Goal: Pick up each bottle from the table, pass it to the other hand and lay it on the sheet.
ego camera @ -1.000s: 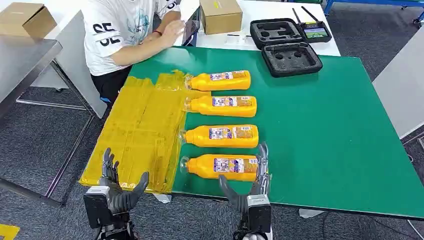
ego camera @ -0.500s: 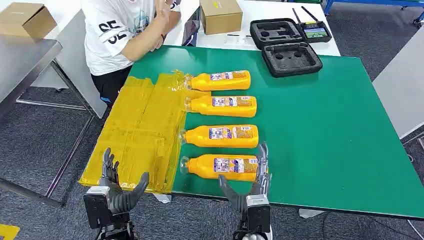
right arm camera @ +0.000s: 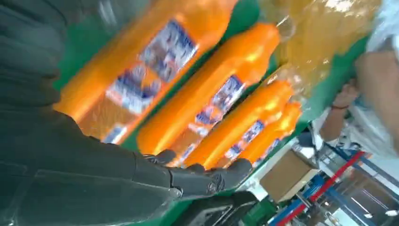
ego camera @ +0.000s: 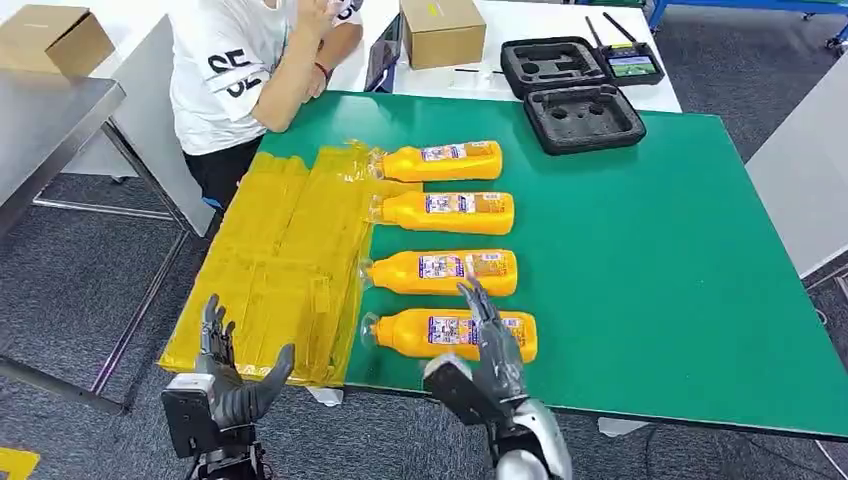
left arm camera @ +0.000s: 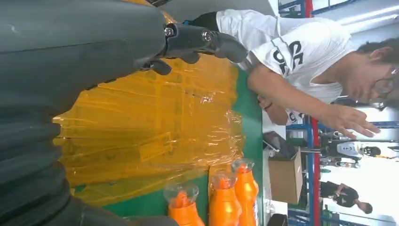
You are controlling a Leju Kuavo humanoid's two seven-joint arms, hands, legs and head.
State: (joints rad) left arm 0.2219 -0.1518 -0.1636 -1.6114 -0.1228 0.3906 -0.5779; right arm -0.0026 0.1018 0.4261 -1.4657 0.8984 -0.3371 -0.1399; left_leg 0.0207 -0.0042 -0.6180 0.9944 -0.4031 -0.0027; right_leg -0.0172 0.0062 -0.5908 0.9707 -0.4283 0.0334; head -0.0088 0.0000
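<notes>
We see four orange bottles lying on their sides in a row on the green table (ego camera: 660,260), caps pointing toward the yellow sheet (ego camera: 285,260) that covers the table's left part. The nearest bottle (ego camera: 455,334) lies close to the table's front edge, with the second bottle (ego camera: 445,272), the third bottle (ego camera: 450,212) and the farthest bottle (ego camera: 440,161) behind it; the farthest one's cap reaches the crinkled edge of the sheet. Each bottle carries a blue-and-white label, but we cannot read any of its writing or make out a brand.

Our right hand (ego camera: 480,355) is over the nearest bottle with its fingers spread and pointing away from us; it holds nothing, and we cannot tell whether the fingers touch the bottle. In the right wrist view the picture is blurred and the bottles fan out beyond the dark fingers (right arm camera: 207,179). Our left hand (ego camera: 225,375) hovers at the near corner of the sheet, fingers apart and empty.

A person in a white T-shirt (ego camera: 235,70) with large black characters, partly legible as "SE", sits at the far left corner. Behind the table we note a cardboard box (ego camera: 441,28), an open black foam case (ego camera: 570,90) and a handheld controller (ego camera: 630,62) with a lit screen.
</notes>
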